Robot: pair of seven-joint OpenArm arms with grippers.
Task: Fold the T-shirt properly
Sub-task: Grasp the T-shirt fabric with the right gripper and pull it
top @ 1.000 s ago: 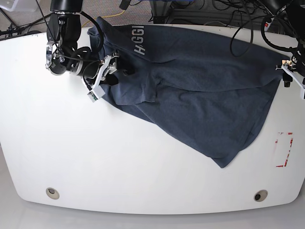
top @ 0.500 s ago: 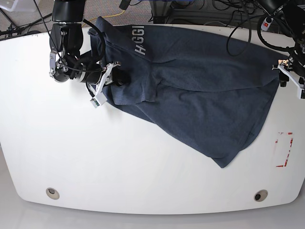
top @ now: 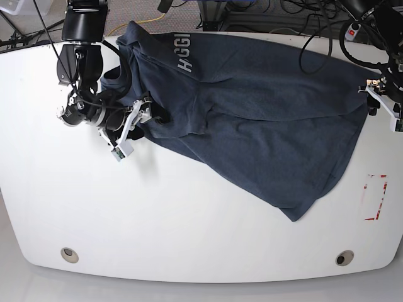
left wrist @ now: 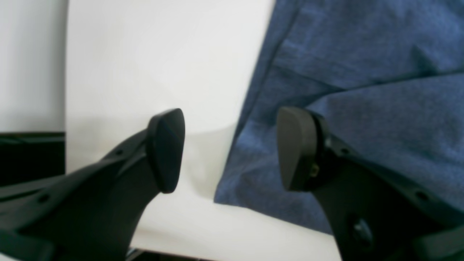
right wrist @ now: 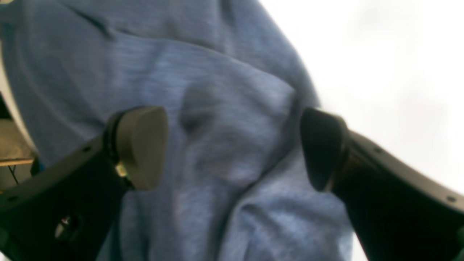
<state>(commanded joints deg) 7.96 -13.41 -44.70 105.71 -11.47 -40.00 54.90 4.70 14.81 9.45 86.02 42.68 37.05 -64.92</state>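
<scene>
The dark navy T-shirt (top: pixel 264 107) lies rumpled across the far half of the white table (top: pixel 189 214), with part of its white lettering (top: pixel 182 56) showing near the top left. My right gripper (top: pixel 145 116) is open over the shirt's left edge. In the right wrist view, bunched blue fabric (right wrist: pixel 224 119) lies between and under its spread fingers (right wrist: pixel 141 145). My left gripper (top: pixel 373 97) is open at the shirt's right edge. In the left wrist view the shirt's hem (left wrist: pixel 246 137) runs between the two fingertips (left wrist: pixel 165 148), with bare table on the left.
A red-and-white marking (top: pixel 376 197) sits on the table at the right. Two round holes (top: pixel 69 254) (top: pixel 344 258) are near the front edge. Cables and equipment (top: pixel 271 12) lie behind the far edge. The table's edge shows in the left wrist view (left wrist: pixel 65 72).
My right gripper has moved down and to the left along the shirt's left edge, and the cloth there has bunched outward. My left gripper has shifted slightly at the right edge.
</scene>
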